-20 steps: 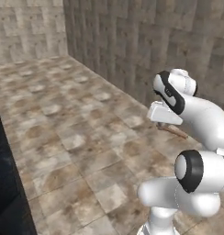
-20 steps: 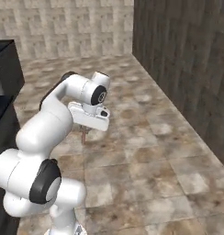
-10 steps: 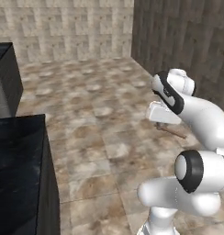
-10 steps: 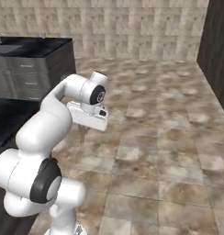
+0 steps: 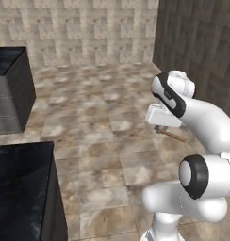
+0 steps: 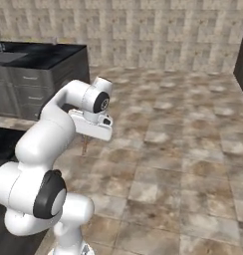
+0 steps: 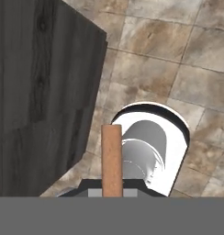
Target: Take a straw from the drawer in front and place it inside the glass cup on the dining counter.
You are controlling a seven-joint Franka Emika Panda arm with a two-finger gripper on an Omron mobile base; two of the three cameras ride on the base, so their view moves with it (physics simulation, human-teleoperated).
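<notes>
My gripper (image 5: 160,128) hangs in front of the arm at mid height, pointing down over the tiled floor, and it is shut on the straw (image 5: 172,135). The straw is a thin orange-brown stick that slants out below the hand. In the right base view the gripper (image 6: 86,137) has the straw (image 6: 84,146) hanging nearly upright beneath it. In the hand view the straw (image 7: 112,160) rises from the bottom centre, between the jaws. The glass cup and the drawer are out of view. I cannot tell whether either black top here is the dining counter.
A black counter top (image 5: 20,190) lies close at the lower left. A second black counter (image 6: 41,56) on grey cabinets stands at the back left. A dark wood-grain wall (image 5: 197,47) rises on the right. Stone floor tiles (image 6: 183,129) stretch ahead.
The whole picture has swung as the base turns, bringing the black counters into view. The arm keeps its pose, with the straw still in the shut gripper.
</notes>
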